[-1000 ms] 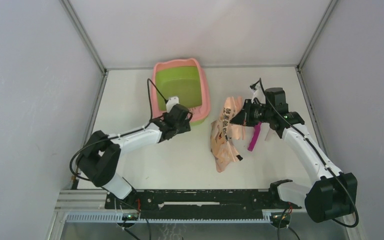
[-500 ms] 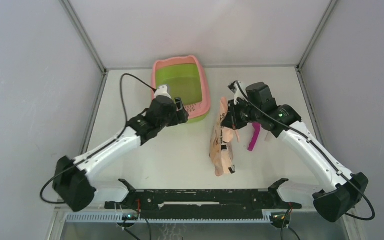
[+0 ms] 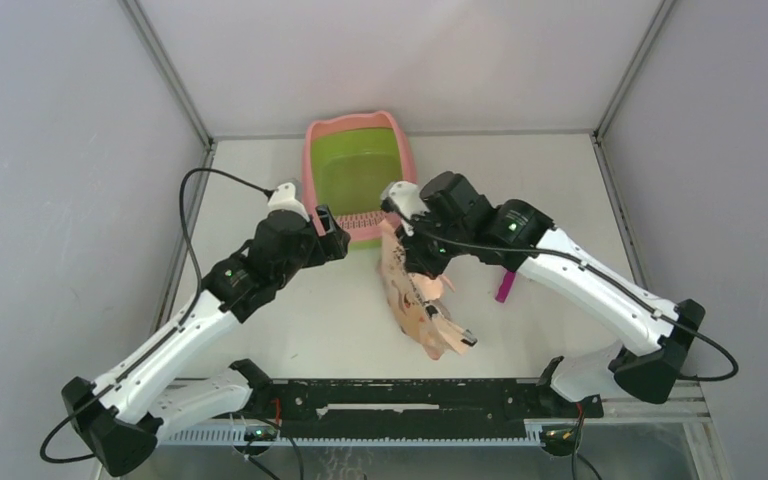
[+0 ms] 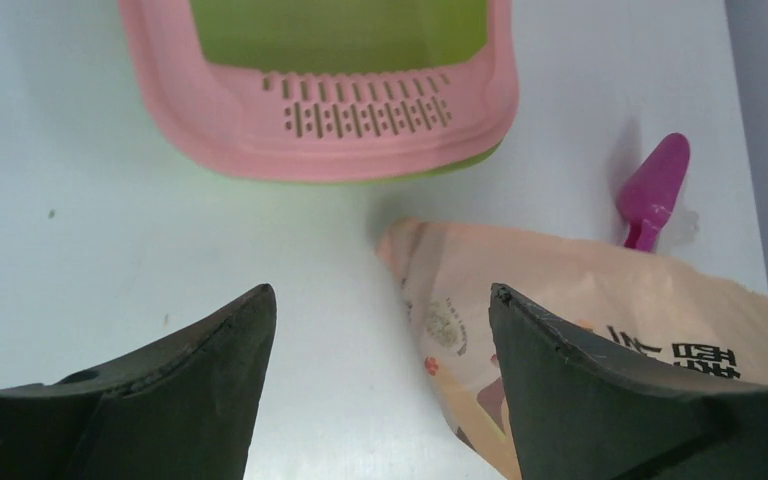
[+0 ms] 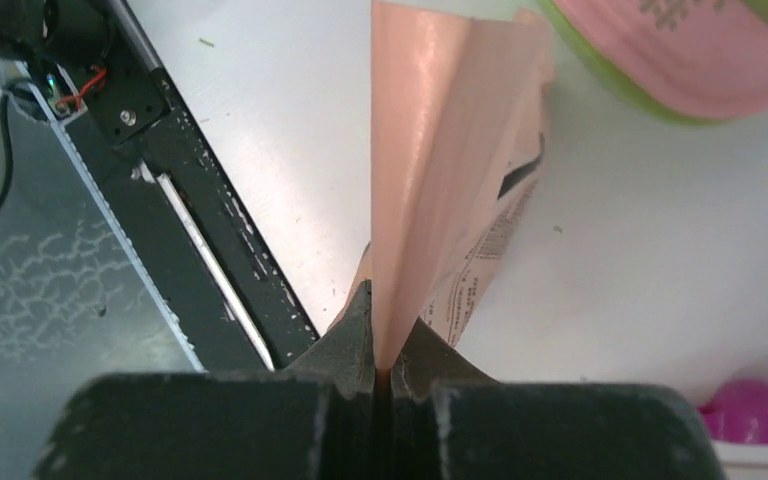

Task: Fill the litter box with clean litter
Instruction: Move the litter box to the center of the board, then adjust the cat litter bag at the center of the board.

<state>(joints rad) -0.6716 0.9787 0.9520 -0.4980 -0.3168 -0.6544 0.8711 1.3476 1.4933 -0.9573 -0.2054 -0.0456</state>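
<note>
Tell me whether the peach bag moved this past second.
Yes. The bag, pinched in the right claw, shifted left toward the near right corner of the litter box.

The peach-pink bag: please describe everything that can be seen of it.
The bag is a peach-pink pouch of thin, glossy, plastic-looking film. It is creased and folded, with dark printed characters and small pictures on its face. The right gripper is shut on one edge and lifts that end close to the grid end of the litter box. The other end seems to rest on the white table. The bag hangs tilted, with the magenta scoop to its right. Whether it is open cannot be told.
</note>
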